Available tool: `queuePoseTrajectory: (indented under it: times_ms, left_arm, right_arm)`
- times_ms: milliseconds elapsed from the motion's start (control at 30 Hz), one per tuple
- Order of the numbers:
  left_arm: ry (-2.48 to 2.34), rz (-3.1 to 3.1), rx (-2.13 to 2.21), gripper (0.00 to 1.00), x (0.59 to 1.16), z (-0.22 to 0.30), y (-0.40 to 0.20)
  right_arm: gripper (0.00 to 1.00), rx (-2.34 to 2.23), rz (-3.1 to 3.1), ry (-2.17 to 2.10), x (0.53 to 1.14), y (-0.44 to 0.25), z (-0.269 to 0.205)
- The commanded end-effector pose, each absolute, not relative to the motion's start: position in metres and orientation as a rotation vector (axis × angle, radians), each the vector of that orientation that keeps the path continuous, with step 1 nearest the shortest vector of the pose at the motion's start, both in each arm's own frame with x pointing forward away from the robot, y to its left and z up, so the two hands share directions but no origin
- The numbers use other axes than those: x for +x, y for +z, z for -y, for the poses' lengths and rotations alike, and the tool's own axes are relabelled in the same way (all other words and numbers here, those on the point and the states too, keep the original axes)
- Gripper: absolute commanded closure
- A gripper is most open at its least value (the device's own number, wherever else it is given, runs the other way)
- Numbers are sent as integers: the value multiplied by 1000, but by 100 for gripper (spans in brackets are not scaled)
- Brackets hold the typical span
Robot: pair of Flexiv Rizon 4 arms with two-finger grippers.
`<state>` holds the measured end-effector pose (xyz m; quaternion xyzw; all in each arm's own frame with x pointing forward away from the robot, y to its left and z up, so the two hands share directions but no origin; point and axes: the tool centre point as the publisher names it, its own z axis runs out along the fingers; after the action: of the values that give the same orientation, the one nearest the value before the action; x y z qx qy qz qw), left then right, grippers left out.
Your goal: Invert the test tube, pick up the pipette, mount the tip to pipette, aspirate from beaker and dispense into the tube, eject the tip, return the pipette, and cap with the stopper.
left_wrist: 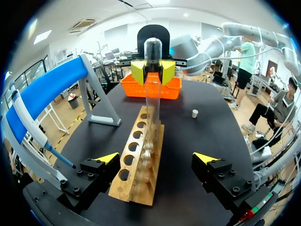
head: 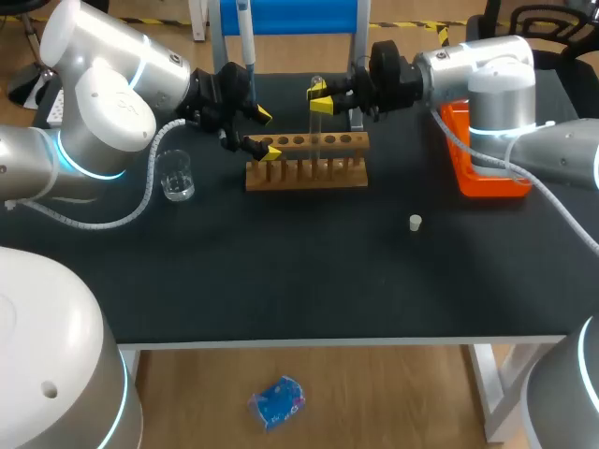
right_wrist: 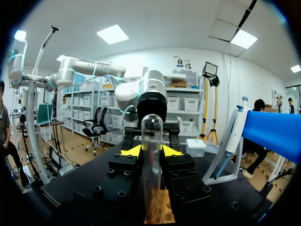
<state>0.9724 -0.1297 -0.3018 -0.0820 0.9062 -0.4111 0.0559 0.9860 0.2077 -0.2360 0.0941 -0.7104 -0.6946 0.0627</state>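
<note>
Two hands, right hand clamped on upright test tube at rack, left hand wide open, empty, beside rack

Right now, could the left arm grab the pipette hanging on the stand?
Probably yes: the left gripper is open and empty, the pipette hangs close by, and nothing stands between them.

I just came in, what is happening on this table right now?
The right tool is shut on a glass test tube, held upright with its rounded end up and its lower part in the wooden rack. The left tool sits open at the rack's end. The beaker, stopper and pipette are untouched.
</note>
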Motion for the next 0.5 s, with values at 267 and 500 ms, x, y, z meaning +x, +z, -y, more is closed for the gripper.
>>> queuePoseTrajectory:
  times_ms: [267, 500]
  left_arm:
    - [-1244, -2756, -249, 0, 973, 130, -301]
    - [-1244, -2756, -249, 0, 973, 130, -301]
  right_arm:
    - [100, 312, 2186, -2091, 983, -213, -206]
    - [100, 262, 2190, -2118, 981, -191, -200]
